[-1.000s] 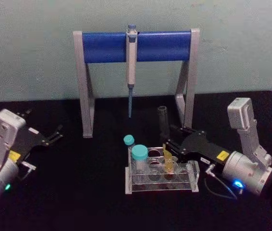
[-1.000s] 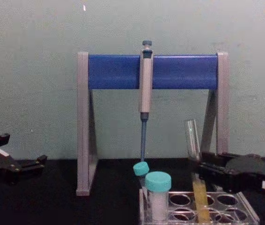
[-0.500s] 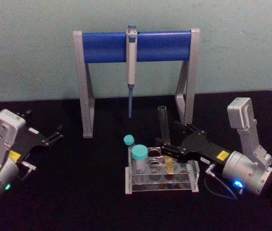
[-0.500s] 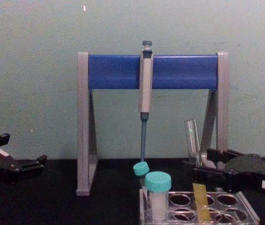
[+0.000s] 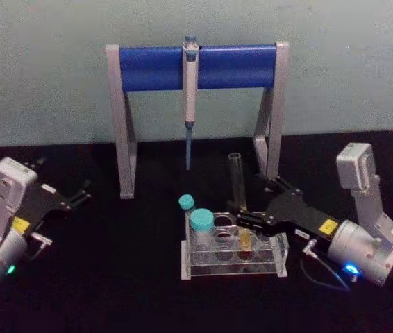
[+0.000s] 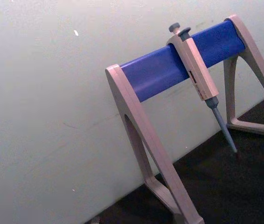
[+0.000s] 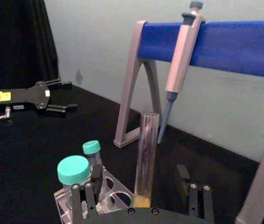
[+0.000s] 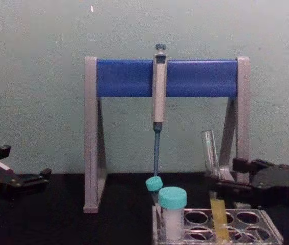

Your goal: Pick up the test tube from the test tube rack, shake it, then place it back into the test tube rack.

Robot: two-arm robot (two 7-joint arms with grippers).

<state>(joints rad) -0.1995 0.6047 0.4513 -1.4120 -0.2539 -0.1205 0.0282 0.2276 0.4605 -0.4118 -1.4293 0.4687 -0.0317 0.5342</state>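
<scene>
Standing upright in a hole of the test tube rack (image 5: 232,266), the test tube (image 5: 239,198) has its yellow liquid at the level of the rack top and its open mouth high above it. The right gripper (image 5: 246,211) is around the tube just above the rack; in the right wrist view its two fingers (image 7: 194,198) are spread wide, one on each side of the tube (image 7: 145,158), and neither of them touches the glass, so it holds nothing. In the chest view the tube (image 8: 212,168) leans slightly and the right gripper (image 8: 225,178) comes in from the right edge. Two teal-capped vials (image 5: 201,227) stand at the left end of the rack. Behind the rack is the pipette stand (image 5: 198,66) with a blue bar, and a pipette (image 5: 189,97) hangs from it. The left gripper (image 5: 80,195) rests well apart on the left side of the black table (image 5: 113,277), with its fingers fully open and nothing between them.
</scene>
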